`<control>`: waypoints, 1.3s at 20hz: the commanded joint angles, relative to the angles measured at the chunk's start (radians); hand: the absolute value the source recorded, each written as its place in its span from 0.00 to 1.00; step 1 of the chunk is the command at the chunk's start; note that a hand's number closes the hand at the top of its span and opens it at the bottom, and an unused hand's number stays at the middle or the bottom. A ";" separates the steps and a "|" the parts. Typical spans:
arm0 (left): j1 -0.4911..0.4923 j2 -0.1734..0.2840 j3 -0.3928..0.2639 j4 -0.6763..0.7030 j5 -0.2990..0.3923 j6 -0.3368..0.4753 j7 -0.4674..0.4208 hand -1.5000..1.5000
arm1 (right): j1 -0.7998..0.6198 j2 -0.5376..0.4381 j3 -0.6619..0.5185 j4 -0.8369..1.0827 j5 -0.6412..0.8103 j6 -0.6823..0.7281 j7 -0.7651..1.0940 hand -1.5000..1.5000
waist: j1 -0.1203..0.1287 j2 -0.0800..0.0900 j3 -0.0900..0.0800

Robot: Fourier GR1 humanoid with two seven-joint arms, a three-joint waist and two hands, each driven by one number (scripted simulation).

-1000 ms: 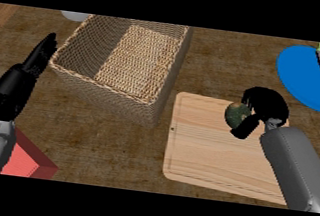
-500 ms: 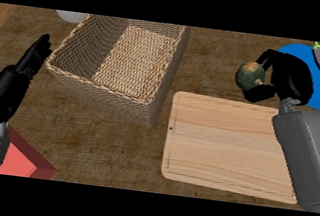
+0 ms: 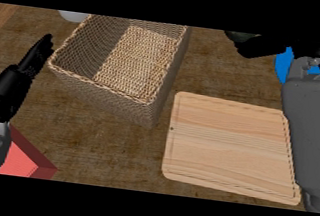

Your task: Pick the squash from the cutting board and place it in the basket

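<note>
We find the wooden cutting board (image 3: pixel 229 146) lying flat on the brown counter (image 3: pixel 114 144), right of centre, with nothing resting on its face. Just to its left stands the woven basket (image 3: pixel 99 85), a rectangular wicker container whose interior shows only its own weave; its near right corner sits close to the board's upper left corner, though we cannot tell whether the two touch. The right hand (image 3: pixel 271 45) appears at the upper right edge of the view, above and beyond the board, its black fingers curled around a dark greenish object that we take to be the squash (image 3: pixel 238 37), of which only a small part shows past the fingers. That hand and the squash are level with the basket's far end and to its right, apart from its rim. The grey right forearm (image 3: pixel 316 129) runs down the right side, covering the board's right edge. Behind it we note a sliver of blue plate (image 3: pixel 281 69). The left hand (image 3: pixel 21 80) rests at the left edge, fingers straight and pointing upward, holding nothing. A red object (image 3: pixel 16 155) lies at the lower left corner.
</note>
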 commanded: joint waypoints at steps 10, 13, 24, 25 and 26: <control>0.029 -0.032 -0.012 0.018 -0.017 0.004 -0.058 0.50 | -0.472 0.133 0.009 0.148 -0.098 0.171 0.290 1.00 | 0.019 0.004 -0.001; -0.039 -0.049 -0.029 0.032 -0.033 0.019 -0.022 0.50 | -0.588 0.153 -0.034 0.347 -0.098 0.101 0.236 1.00 | 0.027 0.011 -0.001; -0.028 0.000 0.006 0.022 0.001 -0.045 -0.020 0.50 | -0.721 0.221 0.017 0.669 -0.156 0.070 0.292 1.00 | 0.033 0.010 -0.001; -0.055 -0.018 -0.003 0.028 -0.018 -0.017 0.018 0.50 | -0.750 0.221 -0.029 0.730 -0.147 0.074 0.281 1.00 | 0.034 0.014 -0.001; -0.021 -0.014 -0.001 0.020 -0.009 -0.031 -0.033 0.50 | -0.734 0.222 0.050 0.722 -0.197 0.048 0.313 1.00 | 0.040 0.010 -0.002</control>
